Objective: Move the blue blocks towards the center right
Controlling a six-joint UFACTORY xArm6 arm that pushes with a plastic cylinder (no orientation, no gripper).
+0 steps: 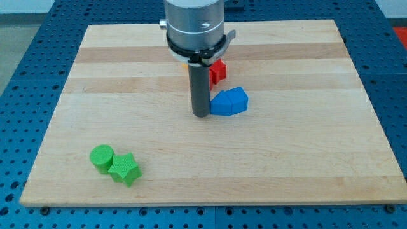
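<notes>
Camera view:
Pincer: none on this arm, only a rod.
My tip [201, 114]: worktop [305, 159] centre, touching the blue block's left side.
Blue block [229, 102]: just right of centre.
Red block [218, 71]: just above it, towards the top edge.
Green blocks: cylinder [101, 158] and star [124, 169] touching, near the bottom-left corner.

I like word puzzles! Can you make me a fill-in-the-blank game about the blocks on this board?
1. My tip sits just to the view's left of the ____ block.
2. The red block lies toward the view's ____ from the blue block.
3. The green cylinder and the green star sit near the board's bottom-____ corner in the view.

Missing words: blue; top; left
</notes>
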